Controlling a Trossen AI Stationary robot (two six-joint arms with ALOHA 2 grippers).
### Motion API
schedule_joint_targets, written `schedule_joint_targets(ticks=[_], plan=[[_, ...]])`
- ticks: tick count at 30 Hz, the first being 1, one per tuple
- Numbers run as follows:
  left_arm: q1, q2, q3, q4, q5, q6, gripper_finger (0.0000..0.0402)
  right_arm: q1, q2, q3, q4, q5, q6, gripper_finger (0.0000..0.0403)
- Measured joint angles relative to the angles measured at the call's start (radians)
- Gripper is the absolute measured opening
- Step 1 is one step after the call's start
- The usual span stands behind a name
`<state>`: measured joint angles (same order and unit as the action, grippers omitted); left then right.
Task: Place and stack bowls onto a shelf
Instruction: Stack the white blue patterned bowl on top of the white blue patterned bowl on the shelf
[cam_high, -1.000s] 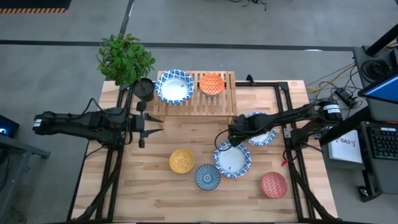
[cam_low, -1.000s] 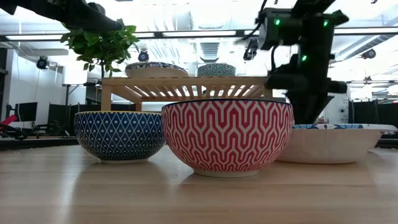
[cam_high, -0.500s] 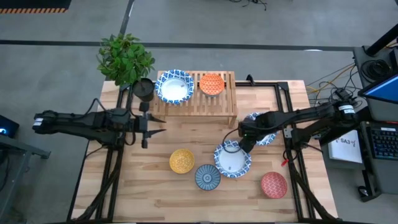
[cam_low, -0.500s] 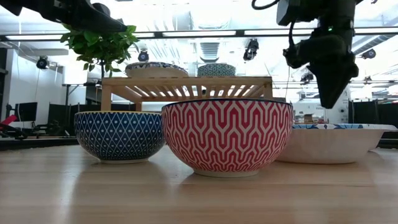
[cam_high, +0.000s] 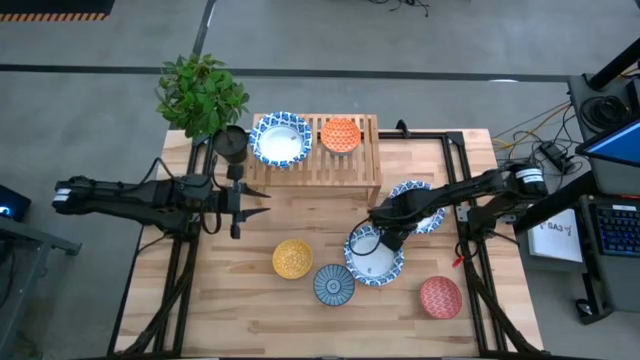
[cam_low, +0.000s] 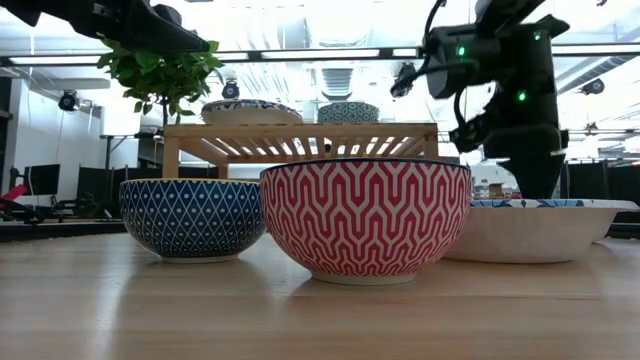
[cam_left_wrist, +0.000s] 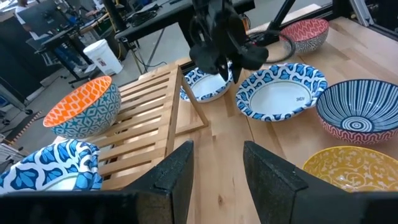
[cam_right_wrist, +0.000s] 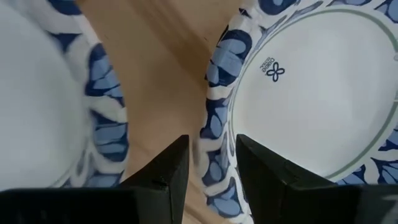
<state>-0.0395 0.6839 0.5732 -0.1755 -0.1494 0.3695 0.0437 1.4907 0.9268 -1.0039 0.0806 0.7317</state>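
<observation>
A wide white bowl with a blue-patterned rim (cam_high: 373, 258) sits on the table. My right gripper (cam_high: 380, 238) is open and points down at the near rim of a second white bowl just beyond it, one finger inside the rim and one outside. I see no touch. The yellow bowl (cam_high: 292, 259), blue-grey bowl (cam_high: 333, 284) and red bowl (cam_high: 440, 297) rest near the table's front. The light-wood shelf (cam_high: 360, 165) carries a white bowl (cam_high: 281, 138) and the orange bowl (cam_high: 341, 135). My left gripper (cam_high: 245, 205) hovers open at the left of the table.
A dark plant pot (cam_high: 231, 142) with a leafy plant (cam_high: 200, 95) stands at the shelf's left end, close to my left gripper. Bare planks (cam_high: 300, 215) lie between the shelf and the loose bowls. Cables and a desk (cam_high: 570, 230) are off the table's right edge.
My right gripper rose and swung toward the table's right, then came back down over the near rim of the farther white bowl, a little closer to the near edge than a second ago. The bowls have not moved.
</observation>
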Motion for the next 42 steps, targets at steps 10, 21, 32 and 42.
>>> schedule_joint_targets(ticks=[10, 21, 32, 42], plan=[[0.0, -0.03, 0.0, 0.003, 0.0, -0.005, 0.0122, 0.0, 0.007, 0.0, -0.007, 0.002, -0.005, 0.0044], [0.0, -0.053, 0.002, 0.003, 0.0, -0.013, 0.0122, 0.0, -0.088, 0.117, -0.161, 0.058, 0.025, 0.0013], [0.0, -0.064, 0.002, 0.003, 0.0, -0.016, 0.0122, 0.011, -0.169, 0.475, -0.435, 0.447, 0.044, 0.0012], [0.0, -0.077, 0.002, 0.002, 0.0, -0.022, 0.0122, 0.011, -0.117, 0.752, -0.42, 0.725, -0.251, 0.0012]])
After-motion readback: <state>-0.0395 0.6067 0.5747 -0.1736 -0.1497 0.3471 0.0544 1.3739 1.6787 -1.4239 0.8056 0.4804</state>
